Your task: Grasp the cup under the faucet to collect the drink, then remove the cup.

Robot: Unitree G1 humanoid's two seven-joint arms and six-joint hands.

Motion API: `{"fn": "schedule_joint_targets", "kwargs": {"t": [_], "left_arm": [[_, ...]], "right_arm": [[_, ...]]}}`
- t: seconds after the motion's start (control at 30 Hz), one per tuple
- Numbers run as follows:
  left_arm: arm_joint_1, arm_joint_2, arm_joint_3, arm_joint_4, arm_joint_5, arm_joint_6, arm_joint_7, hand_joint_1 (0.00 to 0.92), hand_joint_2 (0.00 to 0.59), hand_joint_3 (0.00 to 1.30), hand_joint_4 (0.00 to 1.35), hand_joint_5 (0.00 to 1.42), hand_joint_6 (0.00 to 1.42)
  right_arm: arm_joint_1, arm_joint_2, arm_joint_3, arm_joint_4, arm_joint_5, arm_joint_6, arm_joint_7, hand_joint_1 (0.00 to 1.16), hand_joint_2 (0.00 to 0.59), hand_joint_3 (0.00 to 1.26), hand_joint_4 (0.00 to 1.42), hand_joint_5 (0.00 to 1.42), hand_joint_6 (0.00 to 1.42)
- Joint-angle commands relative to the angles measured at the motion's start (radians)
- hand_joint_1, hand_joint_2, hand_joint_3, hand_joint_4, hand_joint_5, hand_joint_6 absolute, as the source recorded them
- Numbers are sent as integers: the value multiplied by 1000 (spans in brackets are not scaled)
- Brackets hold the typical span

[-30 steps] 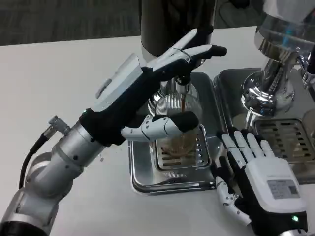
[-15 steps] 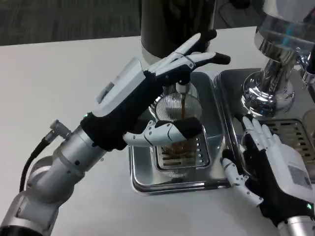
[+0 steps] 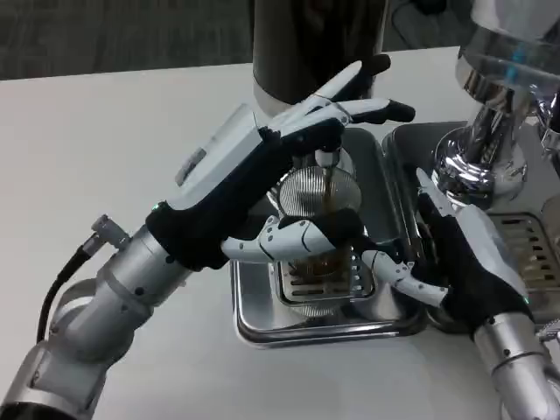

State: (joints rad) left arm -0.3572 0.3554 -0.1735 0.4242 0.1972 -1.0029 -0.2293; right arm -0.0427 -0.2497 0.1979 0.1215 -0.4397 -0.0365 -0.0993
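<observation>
A clear cup stands on the grate of the silver drip tray, under the faucet. A thin brown stream runs down into it. My left hand reaches over the tray with its fingers stretched out on top of the faucet's tap, and its thumb crosses in front of the cup, hiding much of it. My right hand stands on its side just right of the cup with fingers apart. Its thumb points at the cup's right side; contact cannot be made out.
The dark dispenser body rises behind the tray. A chrome dispenser with its own tray and grate stands at the right, close behind my right hand. Bare white table lies to the left and front.
My right hand has lifted off the table, turned on its side and moved left and forward to the cup. My left hand has stayed on the tap, and the stream keeps running.
</observation>
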Motion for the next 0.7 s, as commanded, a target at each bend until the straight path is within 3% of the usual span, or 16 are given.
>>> {"fn": "schedule_joint_targets", "kwargs": {"t": [0.03,0.43,0.57,0.7], "left_arm": [[14,13,-16,13,8,2,-26,0,167,266,28,242,182],[15,22,-10,7,9,7,-23,0,174,268,28,242,184],[26,23,-2,-6,20,16,-11,0,175,268,28,242,183],[51,26,22,-37,32,27,16,0,175,251,4,229,104]], "right_arm": [[-46,11,-7,43,28,6,33,526,205,0,0,0,0],[-99,37,22,118,43,-18,52,525,202,0,0,0,0],[-106,54,10,141,46,-10,33,525,202,0,0,0,0],[-109,54,13,149,40,-22,32,525,202,0,0,0,0]]}}
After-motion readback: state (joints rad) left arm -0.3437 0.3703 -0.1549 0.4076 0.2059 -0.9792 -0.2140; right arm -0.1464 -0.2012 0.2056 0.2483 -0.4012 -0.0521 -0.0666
